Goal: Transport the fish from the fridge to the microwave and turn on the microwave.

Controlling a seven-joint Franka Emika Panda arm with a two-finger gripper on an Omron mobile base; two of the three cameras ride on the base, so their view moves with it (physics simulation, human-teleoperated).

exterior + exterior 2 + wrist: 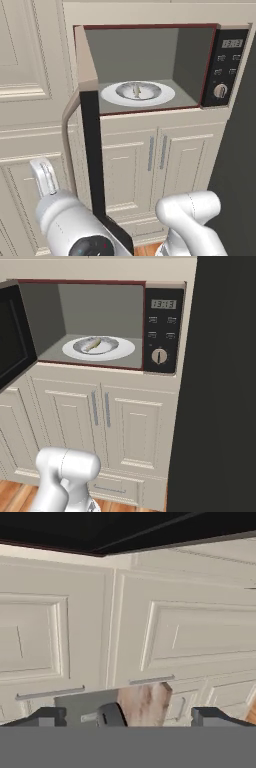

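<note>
The arm is folded low beneath the microwave (pixel 150 65), and its end effector (pixel 128 717), jaws spread wide and holding nothing, faces the cream cabinet doors (pixel 115 627). The microwave door (pixel 90 125) stands swung open at the left, edge-on to the arm. Inside, the fish (pixel 94 345) lies in a grey bowl (pixel 96 346) on the white turntable plate (pixel 125 350).

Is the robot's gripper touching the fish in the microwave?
Apart. The hand view shows the gripper open, facing cabinet doors, nothing between its fingertips. The right base view shows the fish alone on its plate.
</note>
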